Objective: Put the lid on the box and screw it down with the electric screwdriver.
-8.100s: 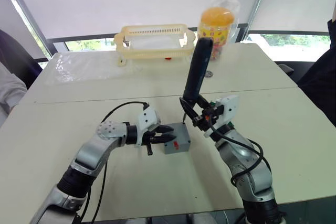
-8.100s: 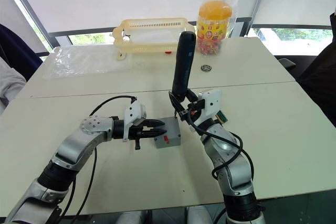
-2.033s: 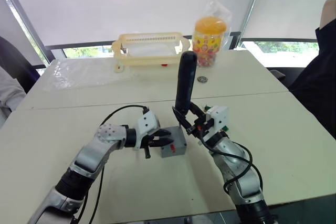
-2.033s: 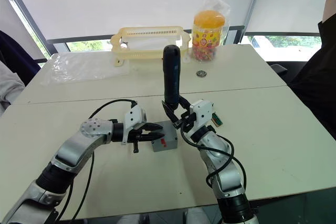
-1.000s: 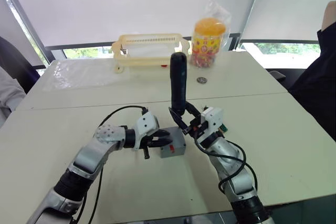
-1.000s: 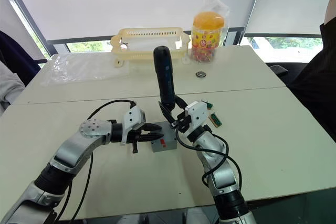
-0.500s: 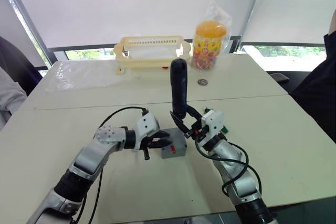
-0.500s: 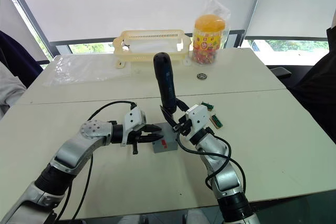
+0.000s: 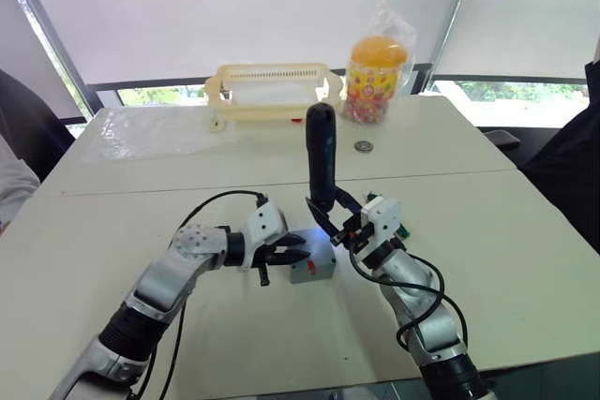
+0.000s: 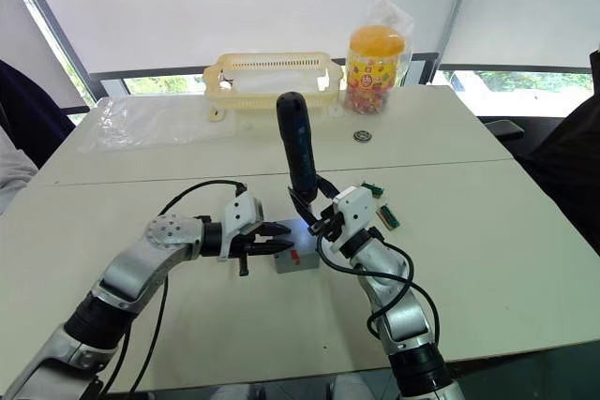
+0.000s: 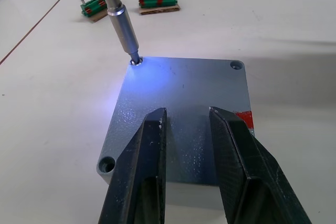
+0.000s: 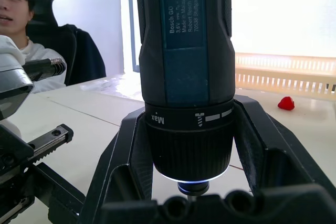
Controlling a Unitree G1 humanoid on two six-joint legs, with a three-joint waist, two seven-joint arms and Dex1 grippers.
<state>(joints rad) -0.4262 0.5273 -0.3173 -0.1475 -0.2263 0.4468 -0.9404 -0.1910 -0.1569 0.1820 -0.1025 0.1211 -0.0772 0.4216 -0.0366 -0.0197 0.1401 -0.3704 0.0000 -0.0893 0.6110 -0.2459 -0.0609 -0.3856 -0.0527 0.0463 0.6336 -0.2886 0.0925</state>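
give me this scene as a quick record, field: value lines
lid: on the box, flat grey lid covering it
screwdriver: electric screwdriver upright, bit in a corner screw hole, tip light on
right gripper: right gripper shut on the screwdriver
left gripper: left gripper over the lid, fingers slightly apart
bit strips: two green strips on the table past the box
background: yellow basket, candy jar, small round thing

Bit strips point(image 11: 131, 2) lie near the box point(image 9: 313, 267); basket point(image 9: 272, 91) well apart.
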